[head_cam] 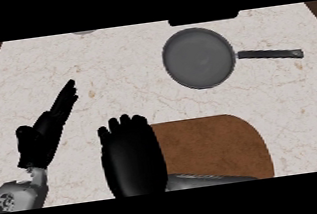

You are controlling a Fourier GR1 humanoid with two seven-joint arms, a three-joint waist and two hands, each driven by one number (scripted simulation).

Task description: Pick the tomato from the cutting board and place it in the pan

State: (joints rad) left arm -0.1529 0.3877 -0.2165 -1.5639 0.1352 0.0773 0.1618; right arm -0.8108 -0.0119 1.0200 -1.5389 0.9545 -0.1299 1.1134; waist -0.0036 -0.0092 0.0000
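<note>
while the left hand (43,137) rests open at the left, the right hand (131,158) curls over the cutting board's (219,146) left edge; the tomato is hidden; the pan (200,57) sits well beyond.

Grey pan (200,57) beyond brown cutting board (219,144)

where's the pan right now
In the head view the pan sits at the upper right of the counter, its handle pointing right. It lies beyond the cutting board, apart from it, with nothing in it.
</note>
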